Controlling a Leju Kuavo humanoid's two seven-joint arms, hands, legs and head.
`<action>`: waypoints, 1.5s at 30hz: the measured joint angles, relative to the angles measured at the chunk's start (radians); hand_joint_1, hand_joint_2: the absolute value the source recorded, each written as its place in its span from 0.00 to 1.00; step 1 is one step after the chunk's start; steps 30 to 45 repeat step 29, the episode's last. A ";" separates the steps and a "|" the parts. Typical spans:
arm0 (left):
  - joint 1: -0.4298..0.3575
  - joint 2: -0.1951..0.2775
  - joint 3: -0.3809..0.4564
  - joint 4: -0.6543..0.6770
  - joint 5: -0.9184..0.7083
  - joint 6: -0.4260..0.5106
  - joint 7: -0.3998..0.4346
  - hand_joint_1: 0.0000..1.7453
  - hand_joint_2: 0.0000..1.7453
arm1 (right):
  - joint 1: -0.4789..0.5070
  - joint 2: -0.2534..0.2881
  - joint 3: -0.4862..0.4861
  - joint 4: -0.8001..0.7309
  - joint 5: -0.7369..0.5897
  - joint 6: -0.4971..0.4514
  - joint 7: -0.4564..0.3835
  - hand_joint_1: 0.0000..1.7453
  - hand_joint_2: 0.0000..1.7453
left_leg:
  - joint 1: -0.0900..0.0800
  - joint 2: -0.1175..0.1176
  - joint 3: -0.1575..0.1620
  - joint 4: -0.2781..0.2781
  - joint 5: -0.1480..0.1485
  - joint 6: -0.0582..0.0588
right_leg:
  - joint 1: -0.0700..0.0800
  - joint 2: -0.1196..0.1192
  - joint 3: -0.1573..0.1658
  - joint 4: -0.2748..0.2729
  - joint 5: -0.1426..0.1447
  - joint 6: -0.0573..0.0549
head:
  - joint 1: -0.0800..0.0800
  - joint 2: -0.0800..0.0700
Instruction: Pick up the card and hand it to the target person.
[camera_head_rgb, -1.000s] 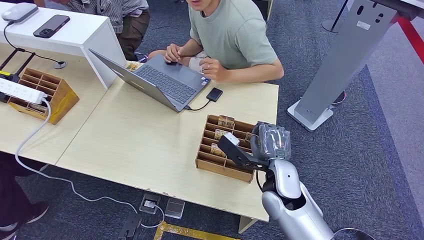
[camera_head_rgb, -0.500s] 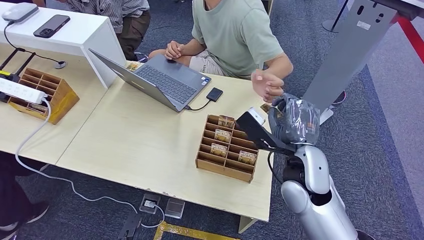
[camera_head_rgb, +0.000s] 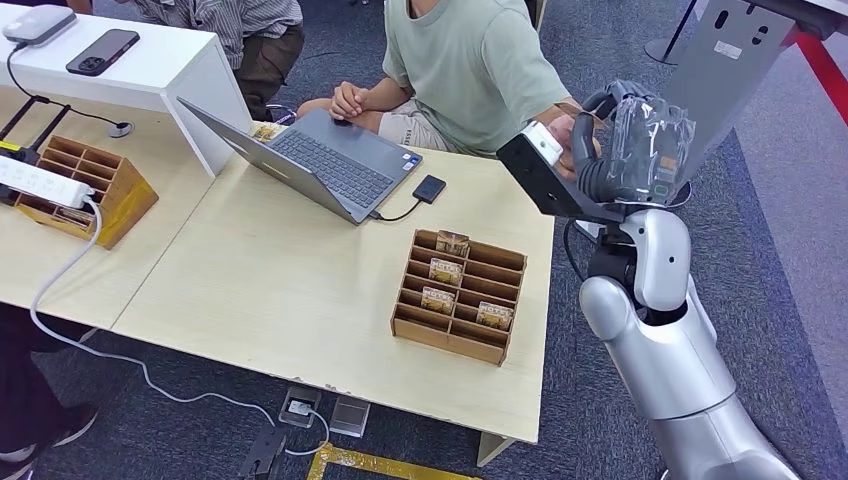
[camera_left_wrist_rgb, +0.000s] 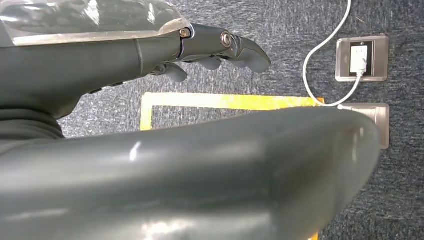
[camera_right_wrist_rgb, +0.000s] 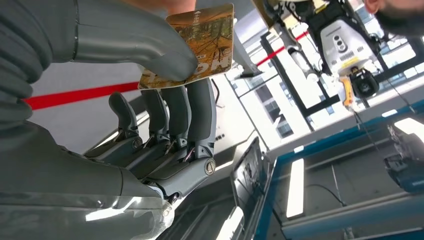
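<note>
Handover step: person (camera_head_rgb: 470, 70) at upper centre of the head view reaches toward the raised right hand (camera_head_rgb: 640, 140), which pinches the card (camera_right_wrist_rgb: 200, 42) thumb-to-fingers; next, judged, hold steady until it is taken.

The card (camera_right_wrist_rgb: 200, 42) bears print too blurred to read.

The wooden table (camera_head_rgb: 270, 290) bears a laptop (camera_head_rgb: 320, 165) and compartmented card box (camera_head_rgb: 455, 295).
</note>
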 joint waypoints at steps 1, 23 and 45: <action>0.000 0.000 0.000 0.000 -0.001 0.000 0.000 0.00 0.00 | -0.014 0.006 0.000 0.034 0.008 -0.011 -0.003 0.76 1.00 | 0.000 0.000 0.000 0.000 0.000 0.000 | 0.000 0.000 0.000 0.000 0.000 0.000 | 0.000 0.000; 0.000 -0.003 0.000 0.000 -0.003 0.003 0.000 0.00 0.00 | -0.094 0.102 0.002 0.424 0.043 -0.042 -0.036 0.00 1.00 | 0.000 0.000 0.000 0.000 0.000 0.000 | 0.000 0.000 0.000 0.000 0.000 0.000 | 0.000 0.000; 0.000 -0.004 0.000 0.000 -0.002 0.006 -0.001 0.00 0.00 | -0.091 0.119 -0.013 0.456 -0.111 -0.122 -0.179 0.00 1.00 | 0.000 0.000 0.000 0.000 0.000 0.000 | 0.000 0.000 -0.001 0.000 0.000 0.000 | 0.000 0.000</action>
